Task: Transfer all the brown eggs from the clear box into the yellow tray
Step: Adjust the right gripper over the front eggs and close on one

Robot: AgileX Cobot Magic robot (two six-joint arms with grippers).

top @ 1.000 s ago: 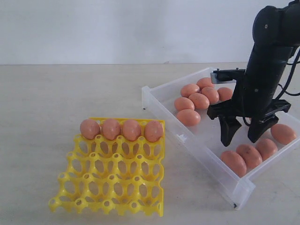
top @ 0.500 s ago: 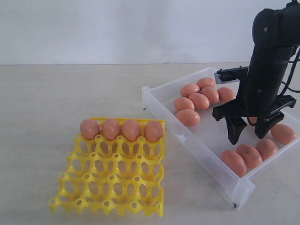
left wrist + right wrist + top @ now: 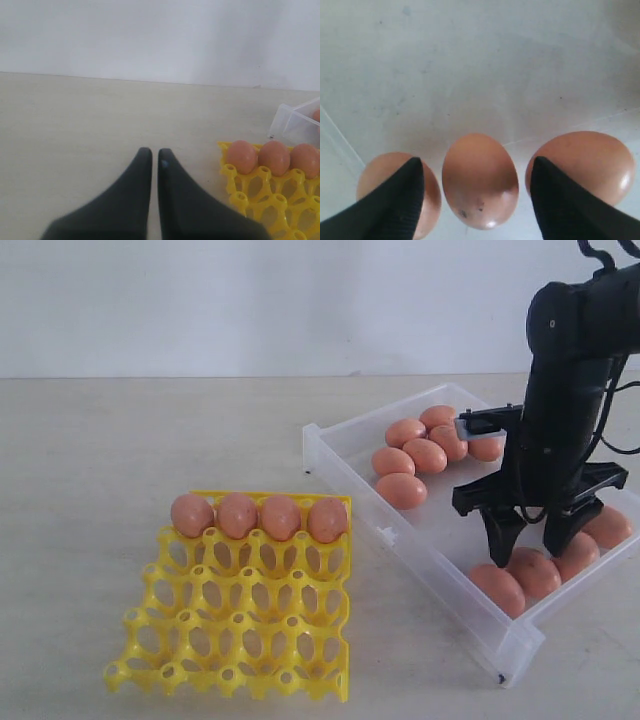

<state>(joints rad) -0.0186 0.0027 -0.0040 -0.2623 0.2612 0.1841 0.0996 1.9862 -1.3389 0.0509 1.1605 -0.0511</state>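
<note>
Since a second ago the black right hand (image 3: pixel 528 552) has dropped lower into the translucent, low-walled clear plastic box (image 3: pixel 440 575). Its fingers are spread wide and straddle the middle smooth, matte brown egg (image 3: pixel 532 572) of three at the box's near end, without gripping it. More eggs cluster at the far end. Four eggs (image 3: pixel 237 515) fill the far row of the bright yellow lattice tray (image 3: pixel 240 630) on the pale tabletop (image 3: pixel 100 440). The left hand (image 3: pixel 154 152) is closed and empty.
</note>
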